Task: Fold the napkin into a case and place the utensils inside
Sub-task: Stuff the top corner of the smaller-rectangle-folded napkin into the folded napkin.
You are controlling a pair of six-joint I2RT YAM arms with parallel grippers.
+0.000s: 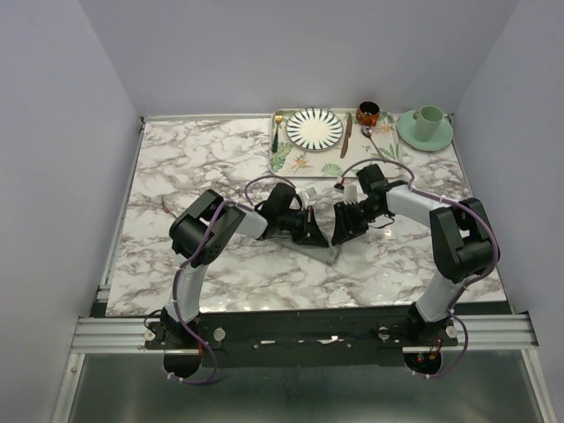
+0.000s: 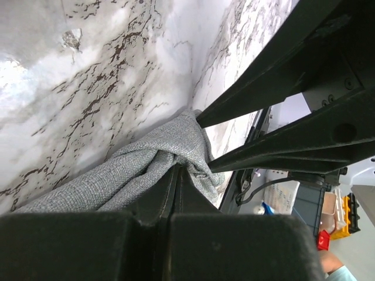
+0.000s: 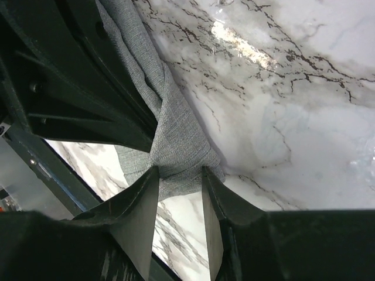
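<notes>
1. Napkin [image 1: 322, 242]: bunched grey strip on the table [image 1: 203, 167], between both claws, long axis roughly left–right.
2. Left claw [image 2: 177, 170]: pressed together, pinching cloth.
3. Right claw [image 3: 179, 175]: slightly parted, at the same end, not gripping; equally near.

Marble table [image 1: 203, 167], leaf-patterned tray [image 1: 284, 159] at far edge, green saucer [image 1: 425, 135], possibly bunched grey napkin [image 2: 146, 170]
</notes>
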